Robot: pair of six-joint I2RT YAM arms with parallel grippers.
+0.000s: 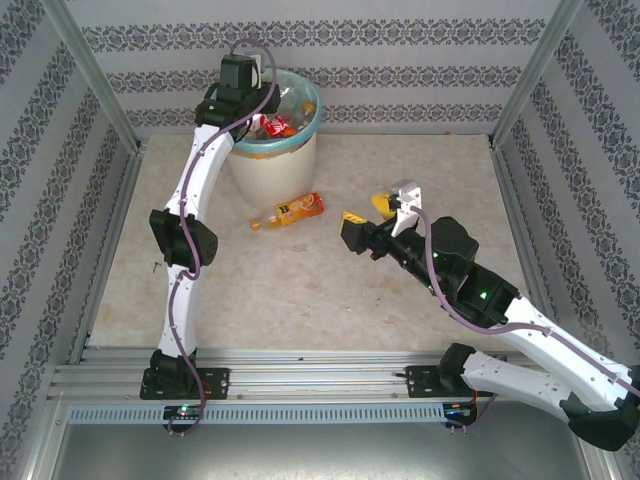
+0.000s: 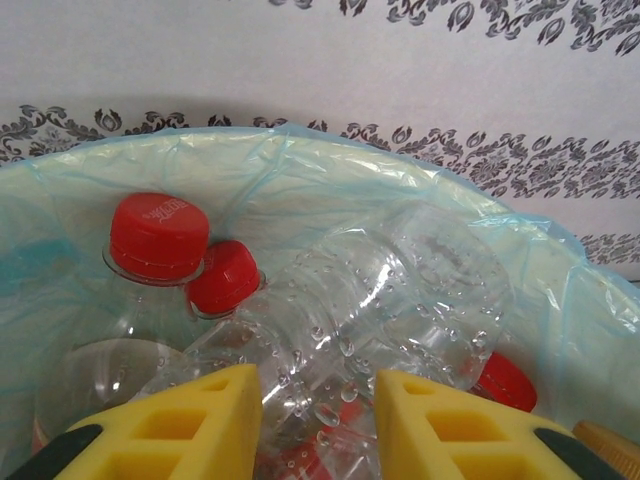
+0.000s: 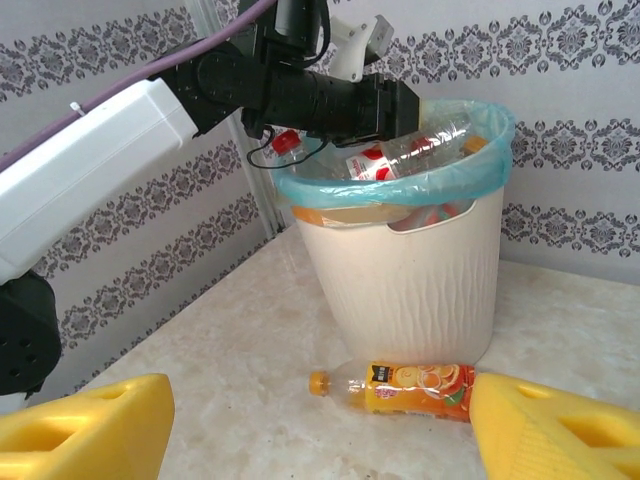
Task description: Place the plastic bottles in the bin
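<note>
The left jaws hang inside the mouth of the bin (image 1: 272, 165), which stands at the far edge of the surface (image 1: 300, 300), toward its far-left corner. Between their yellow fingers (image 2: 215, 420) lies a clear bottle (image 2: 400, 290), its body slanting up over the red-capped bottles (image 2: 158, 235) heaped inside. It fills the gap between the fingers, so I cannot tell whether they pinch it or merely flank it.

The step in hand looks like the drop. Doing it well means opening wide enough for the bottle to fall free onto the heap. The arm should then lift straight up, so the fingers neither snag the teal liner (image 2: 330, 170) nor drag the bottle back over the rim (the pile sits high, so a bottle could roll off the top).

The right jaws stand wide open and empty near the middle of the surface. They face the orange bottle (image 3: 420, 388), which lies on its side just in front of the bin, cap toward the left edge. That one is yet to go in, and the right arm would best wait until the left arm is clear of the bin
</note>
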